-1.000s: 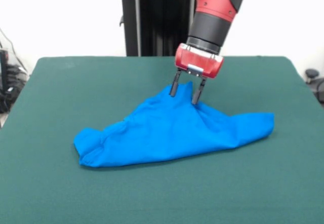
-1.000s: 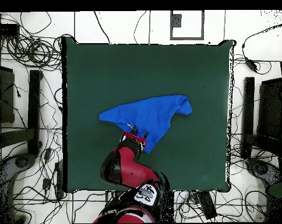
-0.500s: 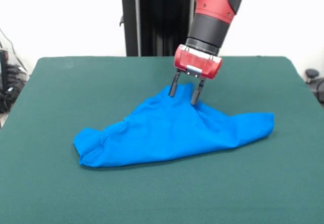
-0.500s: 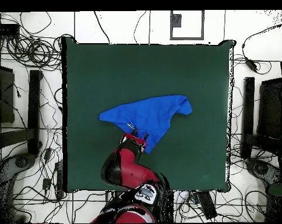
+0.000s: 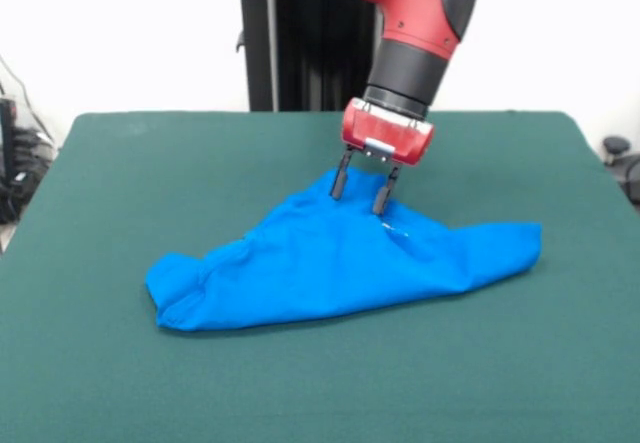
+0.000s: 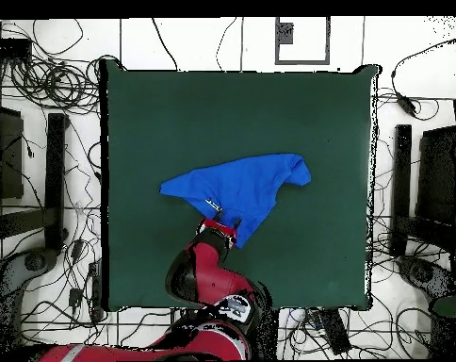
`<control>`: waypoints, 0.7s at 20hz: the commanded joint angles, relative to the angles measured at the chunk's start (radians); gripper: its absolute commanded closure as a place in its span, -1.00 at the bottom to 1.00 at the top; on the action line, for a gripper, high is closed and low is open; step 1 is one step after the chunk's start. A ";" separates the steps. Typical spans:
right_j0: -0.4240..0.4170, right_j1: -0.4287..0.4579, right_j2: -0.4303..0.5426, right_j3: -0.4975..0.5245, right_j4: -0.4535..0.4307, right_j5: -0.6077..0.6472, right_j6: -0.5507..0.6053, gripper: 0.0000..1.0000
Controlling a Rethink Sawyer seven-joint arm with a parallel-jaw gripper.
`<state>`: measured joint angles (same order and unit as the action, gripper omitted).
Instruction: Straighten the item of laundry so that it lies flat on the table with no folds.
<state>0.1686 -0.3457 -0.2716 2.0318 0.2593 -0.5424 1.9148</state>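
The gripper (image 5: 356, 192) had been lowered slightly toward the shirt (image 5: 340, 260), fingers spread and empty. The shirt was left bunched mid-table (image 5: 120, 173), so flattening remained undone.

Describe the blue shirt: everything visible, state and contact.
The blue shirt is bright blue soft fabric, crumpled into a rough triangle near the middle of the green table. Mostly plain fabric shows; a small white mark is visible beside the gripper fingers. It bunches at one end and tapers to a rounded lobe at the other, with a raised peak at the robot's side. The open gripper stands over that peak, fingertips at the cloth. It is not flat.
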 commanded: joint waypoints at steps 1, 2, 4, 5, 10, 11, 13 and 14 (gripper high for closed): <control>0.028 0.035 0.132 0.011 0.049 -0.063 0.304 -1.00; 0.025 0.035 0.134 0.011 0.047 -0.065 0.305 -1.00; 0.022 0.036 0.136 0.011 0.047 -0.070 0.305 -1.00; 0.025 0.035 0.134 0.011 0.051 -0.069 0.303 -1.00; 0.039 0.024 0.124 0.016 0.067 -0.054 0.288 -1.00; 0.040 0.023 0.123 0.017 0.068 -0.054 0.287 -1.00; 0.039 0.022 0.123 0.018 0.064 -0.057 0.289 -1.00; 0.039 0.022 0.124 0.018 0.063 -0.061 0.290 -1.00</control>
<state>0.1751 -0.3265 -0.2601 2.0360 0.2612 -0.5611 1.9148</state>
